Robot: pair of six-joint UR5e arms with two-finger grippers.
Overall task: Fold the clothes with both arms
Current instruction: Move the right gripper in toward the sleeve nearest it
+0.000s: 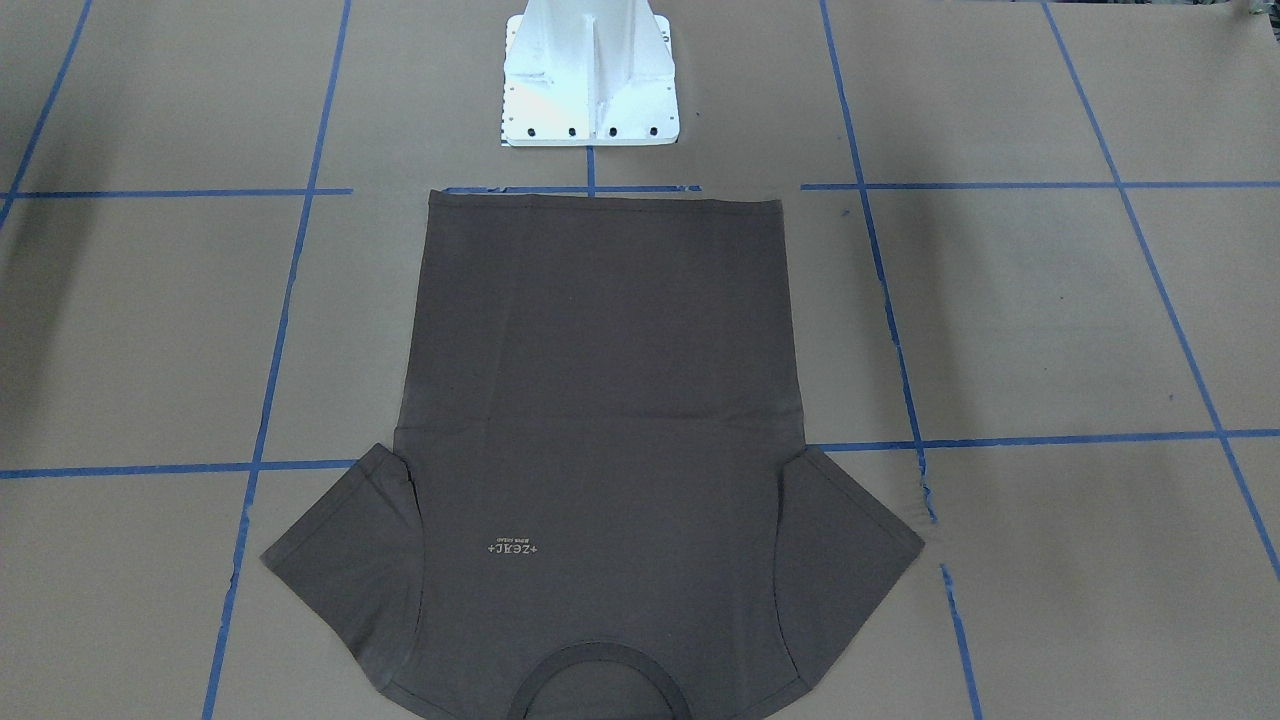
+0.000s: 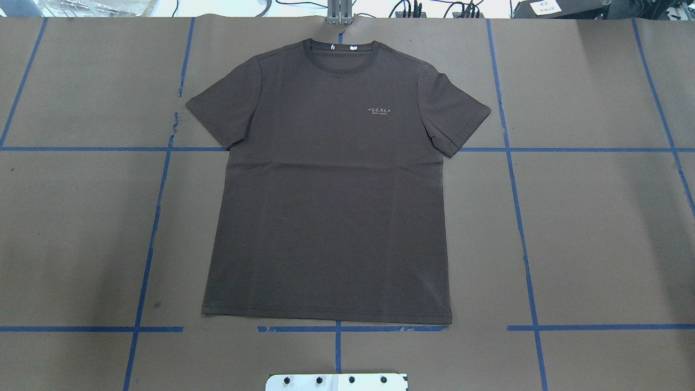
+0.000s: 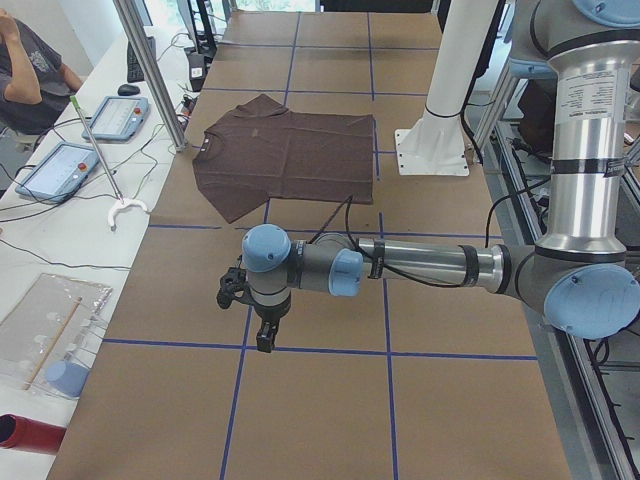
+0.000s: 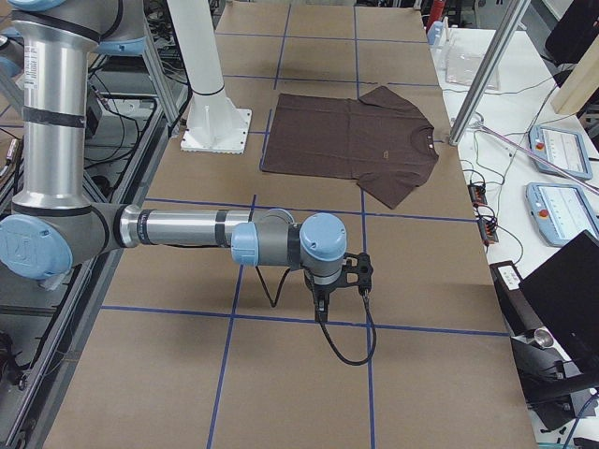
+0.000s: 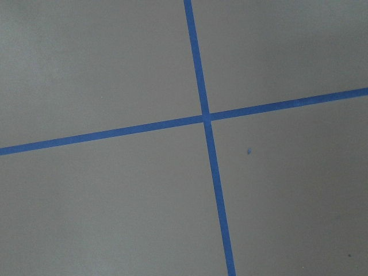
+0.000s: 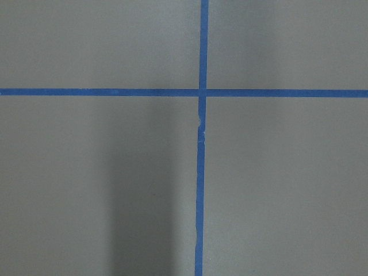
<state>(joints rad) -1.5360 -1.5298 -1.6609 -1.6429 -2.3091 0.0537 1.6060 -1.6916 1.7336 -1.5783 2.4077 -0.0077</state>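
Observation:
The clothes are one dark brown-grey T-shirt point(image 2: 331, 179) lying flat and front up on the brown table cover. Its collar point(image 2: 342, 51) points away from the robot, and a small pale logo point(image 1: 512, 549) shows on the chest. Both sleeves are spread out. My left arm point(image 3: 430, 265) reaches out low over bare table, well short of the shirt point(image 3: 285, 150), and its gripper point(image 3: 235, 290) is too small to tell open from shut. My right arm point(image 4: 178, 227) does the same at the other end, far from the shirt point(image 4: 351, 131). Whether its gripper point(image 4: 321, 293) is open or shut I cannot tell. Both wrist views show only table.
The white pedestal base point(image 1: 590, 75) stands just behind the shirt's hem. Blue tape lines point(image 5: 202, 118) grid the table cover. Along the far side run a metal pole point(image 3: 150, 70) and side tables with tablets point(image 3: 60, 168). A person point(image 3: 25, 60) sits there.

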